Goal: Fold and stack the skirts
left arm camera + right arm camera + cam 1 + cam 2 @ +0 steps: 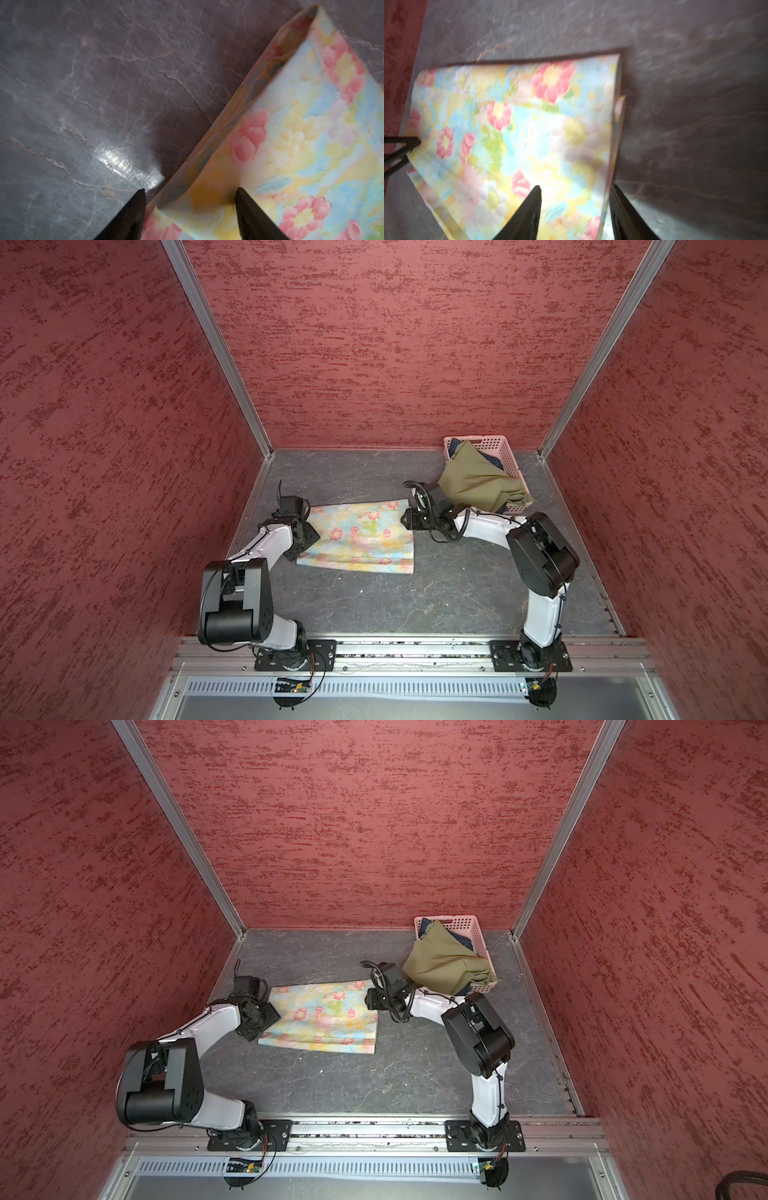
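Observation:
The pastel floral skirt (357, 535) (324, 1017) lies folded flat at mid-table. My left gripper (191, 190) is open and straddles its raised left edge (207, 166), one finger over the table and one over the cloth. At the skirt's far right corner my right gripper (575, 186) is also open, with the edge of the cloth (519, 124) between its jaws. In both top views the wrists hide the fingertips. The olive-green skirt (473, 485) (440, 965) drapes out of the basket. Dark denim (496, 463) (466, 942) shows beneath it.
The pink perforated basket (494, 443) (463, 923) stands at the back right near the wall. Red textured walls close in three sides. An aluminium rail (415, 649) with the arm bases runs along the front. The dark marbled tabletop (395, 605) is bare in front of the floral skirt.

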Available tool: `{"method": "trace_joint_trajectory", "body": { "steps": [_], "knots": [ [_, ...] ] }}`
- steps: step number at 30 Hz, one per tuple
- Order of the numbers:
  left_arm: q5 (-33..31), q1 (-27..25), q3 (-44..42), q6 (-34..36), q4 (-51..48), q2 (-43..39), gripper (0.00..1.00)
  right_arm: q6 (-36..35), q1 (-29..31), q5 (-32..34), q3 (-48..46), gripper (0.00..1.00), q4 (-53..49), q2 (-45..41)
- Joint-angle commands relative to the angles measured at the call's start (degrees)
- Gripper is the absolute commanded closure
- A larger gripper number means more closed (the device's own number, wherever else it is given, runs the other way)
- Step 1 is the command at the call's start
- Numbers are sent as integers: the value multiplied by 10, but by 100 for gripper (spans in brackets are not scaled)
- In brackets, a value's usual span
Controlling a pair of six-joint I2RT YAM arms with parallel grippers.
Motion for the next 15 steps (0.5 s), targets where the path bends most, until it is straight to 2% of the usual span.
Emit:
{"method": "trace_joint_trajectory", "body": {
  "steps": [1, 6, 15],
  "knots": [
    [9, 2, -13, -5, 22, 10, 39, 21, 3, 19, -9, 46, -9, 6],
    [25, -22, -11, -6, 33, 38, 55, 24, 1, 45, 12, 47, -24, 39],
    [34, -89, 15, -31, 42, 90, 61, 6, -51, 51, 69, 47, -42, 94]
  ]
}}
